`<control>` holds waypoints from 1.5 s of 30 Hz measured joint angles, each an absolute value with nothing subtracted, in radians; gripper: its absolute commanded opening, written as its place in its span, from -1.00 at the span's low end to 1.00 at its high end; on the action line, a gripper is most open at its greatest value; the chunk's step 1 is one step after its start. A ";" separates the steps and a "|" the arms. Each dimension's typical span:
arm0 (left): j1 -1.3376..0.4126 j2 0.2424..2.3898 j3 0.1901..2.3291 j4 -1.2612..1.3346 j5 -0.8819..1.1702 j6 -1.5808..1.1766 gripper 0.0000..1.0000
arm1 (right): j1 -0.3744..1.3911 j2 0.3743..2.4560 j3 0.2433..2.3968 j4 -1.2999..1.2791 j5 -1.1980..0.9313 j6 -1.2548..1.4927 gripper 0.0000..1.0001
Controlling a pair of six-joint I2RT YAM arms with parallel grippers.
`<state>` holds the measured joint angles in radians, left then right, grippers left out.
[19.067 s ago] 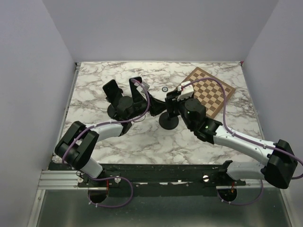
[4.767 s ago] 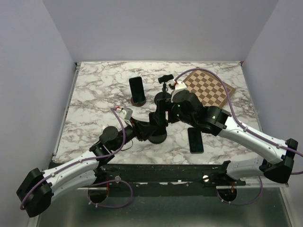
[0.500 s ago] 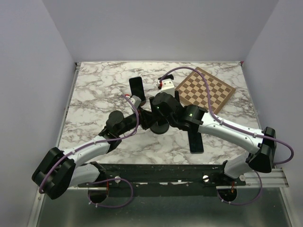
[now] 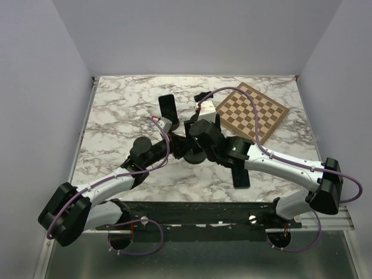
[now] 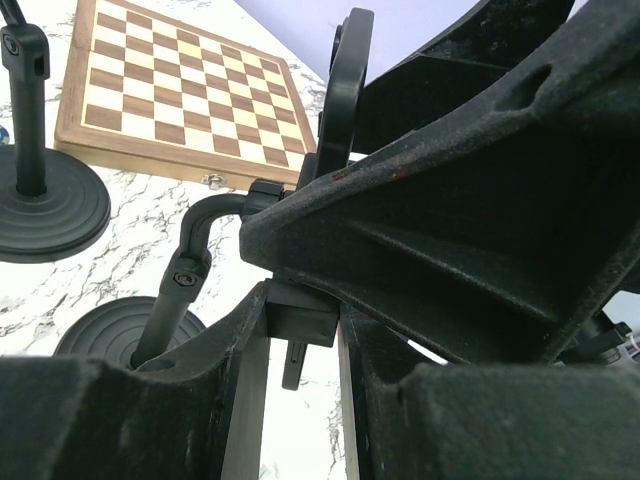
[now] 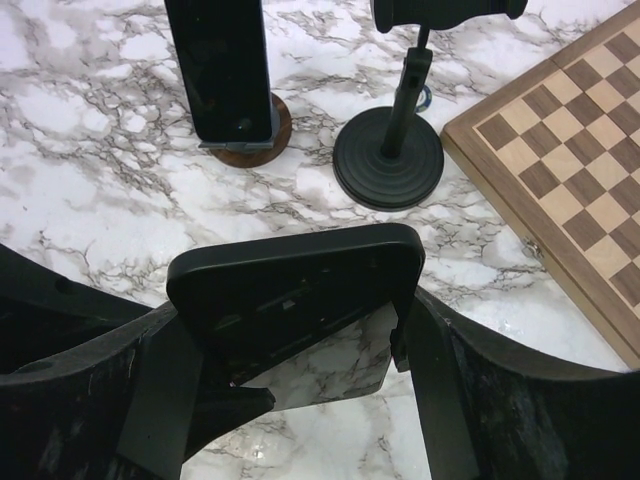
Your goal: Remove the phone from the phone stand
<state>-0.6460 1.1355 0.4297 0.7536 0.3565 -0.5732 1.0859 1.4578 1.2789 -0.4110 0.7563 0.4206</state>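
A black phone (image 6: 290, 280) stands on edge between the fingers of my right gripper (image 6: 300, 345), which is shut on it. In the left wrist view its thin edge (image 5: 345, 100) rises above the black phone stand's bent arm (image 5: 185, 280) and round base (image 5: 110, 335). My left gripper (image 5: 297, 335) is shut on the stand's grey clamp block (image 5: 300, 320). In the top view both grippers meet over the stand's base (image 4: 195, 157): the left (image 4: 181, 145) comes from the left, and the right (image 4: 196, 136) covers the phone.
A second phone (image 4: 167, 107) leans on a round wooden stand (image 6: 255, 145). An empty black stand (image 6: 390, 150) is beside it. A chessboard (image 4: 250, 110) lies at the back right. Another phone (image 4: 240, 174) lies flat on the marble table (image 4: 116, 116) near the front.
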 measured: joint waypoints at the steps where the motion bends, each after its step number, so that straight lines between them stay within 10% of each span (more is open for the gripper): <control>1: -0.648 1.135 0.428 0.754 0.355 -0.574 -1.00 | 1.088 1.454 1.269 -0.394 0.759 0.408 -0.99; 37: -0.537 0.977 0.290 0.737 0.442 -0.633 -1.00 | 0.896 1.314 1.022 -0.114 0.819 0.072 -0.99; 42: -0.574 1.011 0.370 0.708 0.472 -0.610 -0.04 | 0.898 1.319 1.095 -0.231 0.660 0.154 -0.99; 45: -0.618 1.021 0.416 0.709 0.472 -0.596 0.19 | 0.902 1.321 1.129 -0.283 0.559 0.199 -0.99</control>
